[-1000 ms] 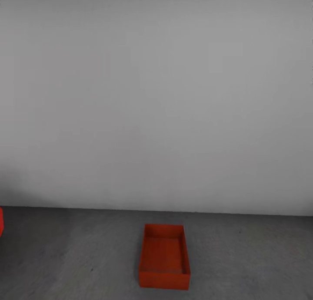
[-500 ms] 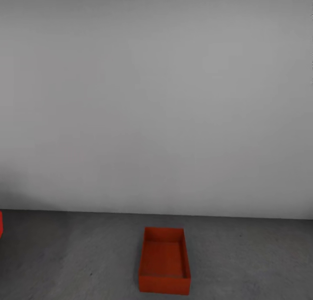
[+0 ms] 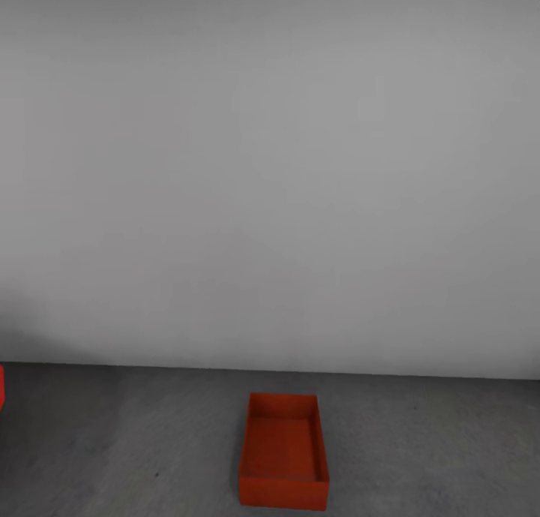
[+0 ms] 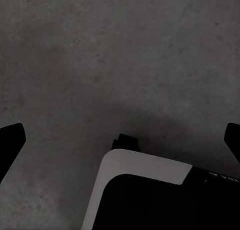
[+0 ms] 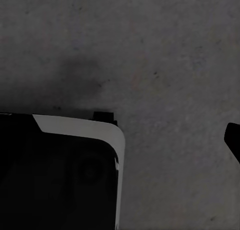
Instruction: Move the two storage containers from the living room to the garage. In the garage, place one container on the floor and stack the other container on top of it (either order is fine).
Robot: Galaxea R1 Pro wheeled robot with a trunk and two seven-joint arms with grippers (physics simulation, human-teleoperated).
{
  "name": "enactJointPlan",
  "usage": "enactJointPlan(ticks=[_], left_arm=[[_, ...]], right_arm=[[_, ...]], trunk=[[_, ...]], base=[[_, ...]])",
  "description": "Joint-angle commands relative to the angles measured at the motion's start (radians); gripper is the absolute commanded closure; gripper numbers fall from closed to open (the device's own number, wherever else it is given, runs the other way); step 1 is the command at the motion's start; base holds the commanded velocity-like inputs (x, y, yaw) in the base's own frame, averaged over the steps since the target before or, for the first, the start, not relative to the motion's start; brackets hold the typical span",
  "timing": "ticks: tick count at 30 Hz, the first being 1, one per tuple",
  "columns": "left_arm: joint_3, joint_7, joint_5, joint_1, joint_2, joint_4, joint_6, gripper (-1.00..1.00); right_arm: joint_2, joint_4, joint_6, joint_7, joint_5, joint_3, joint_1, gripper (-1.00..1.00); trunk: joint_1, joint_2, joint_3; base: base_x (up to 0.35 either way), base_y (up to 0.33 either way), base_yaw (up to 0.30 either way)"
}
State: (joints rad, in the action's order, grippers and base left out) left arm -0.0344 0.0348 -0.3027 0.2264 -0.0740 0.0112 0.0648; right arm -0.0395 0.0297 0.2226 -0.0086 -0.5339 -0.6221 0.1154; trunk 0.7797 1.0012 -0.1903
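On the dark grey concrete floor (image 3: 420, 457) of the garage, near the middle of the head view and a little to the right, sits one orange-red storage container (image 3: 284, 452), open side up, with its long axis running from near to far and nothing inside it. A sliver of the second container (image 3: 1, 386) shows at the far left edge, well apart from the first, also low by the floor. Behind both rises a plain white wall (image 3: 270, 172) that meets the concrete just beyond the central bin. Both wrist cameras look down on bare mottled concrete; the left gripper (image 4: 120, 140) has its dark fingertips (image 4: 10, 140) spread wide with nothing between them, while the right gripper's state I cannot tell
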Motion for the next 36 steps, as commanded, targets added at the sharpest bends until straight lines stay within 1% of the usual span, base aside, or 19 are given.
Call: enactJointPlan(ticks=[1,11,15,36], left_arm=[[-0.004,0.002,-0.005,0.001,0.0,0.0,0.003,-1.0],[-0.004,0.002,-0.005,0.001,0.0,0.0,0.003,-1.0],[-0.004,0.002,-0.004,0.001,0.0,0.0,0.003,-1.0],[-0.004,0.002,-0.005,0.001,0.0,0.0,0.003,-1.0]], right_arm=[[0.001,0.003,0.004,-0.001,-0.005,-0.008,0.001,-1.0],[-0.001,0.003,0.011,-0.003,-0.012,-0.006,0.001,-1.0],[-0.002,0.003,0.012,-0.003,-0.014,-0.005,0.001,-1.0],[0.0,0.003,0.012,-0.004,-0.015,-0.004,0.001,-1.0]], trunk=[[0.0,0.001,-0.001],[0.0,0.001,-0.001],[0.0,0.001,-0.001],[0.0,0.001,-0.001]], base=[[0.0,0.0,0.0],[0.0,0.0,0.0],[0.0,0.0,-0.108],[0.0,0.0,-0.275]])
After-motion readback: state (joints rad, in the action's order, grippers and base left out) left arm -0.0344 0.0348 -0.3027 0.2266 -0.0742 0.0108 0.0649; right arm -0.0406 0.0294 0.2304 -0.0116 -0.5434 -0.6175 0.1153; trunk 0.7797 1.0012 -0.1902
